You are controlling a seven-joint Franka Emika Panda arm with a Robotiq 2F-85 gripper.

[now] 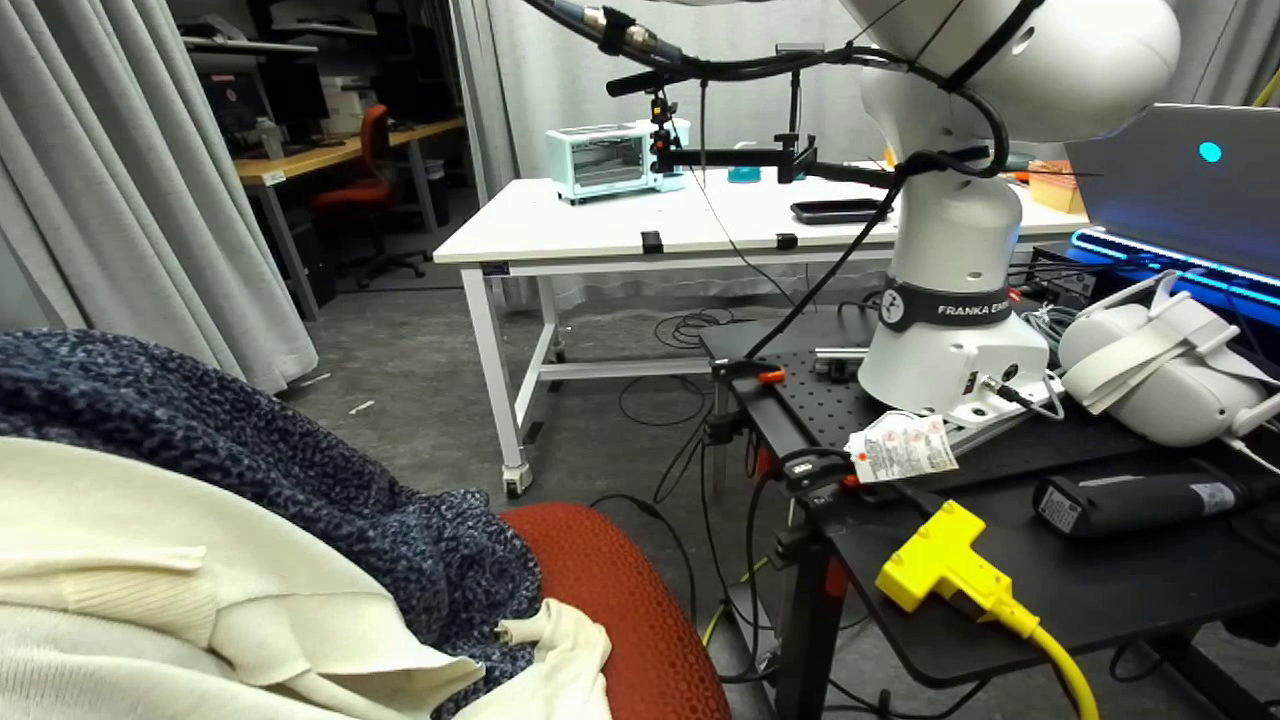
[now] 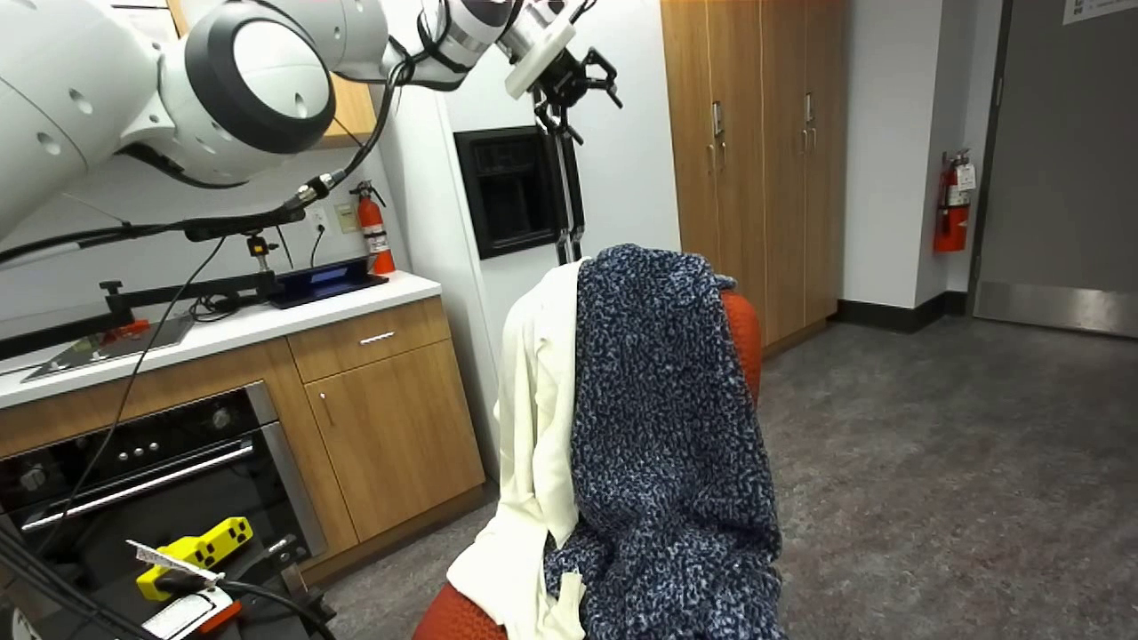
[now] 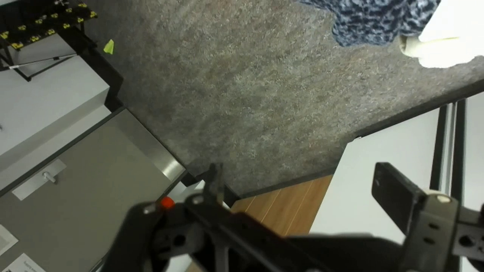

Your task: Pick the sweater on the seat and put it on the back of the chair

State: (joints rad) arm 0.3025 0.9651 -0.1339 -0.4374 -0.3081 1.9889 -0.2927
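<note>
Cream garment [image 3: 457, 28] washed out, jaws blurred, seemingly unfocused, in the wrist view.

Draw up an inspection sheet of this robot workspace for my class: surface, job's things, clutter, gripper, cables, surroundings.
Surface: red seat, partly covered.
Job's things: dark blue garment, cream garment; both drape from the chair back onto the seat.
Clutter: yellow power outlet on black table; white headset nearby.
Gripper: open, holding nothing.
Cables: black cables along the arm, others looped on the floor.
Surroundings: white table, toaster oven, wooden cabinets, fire extinguishers.
</note>
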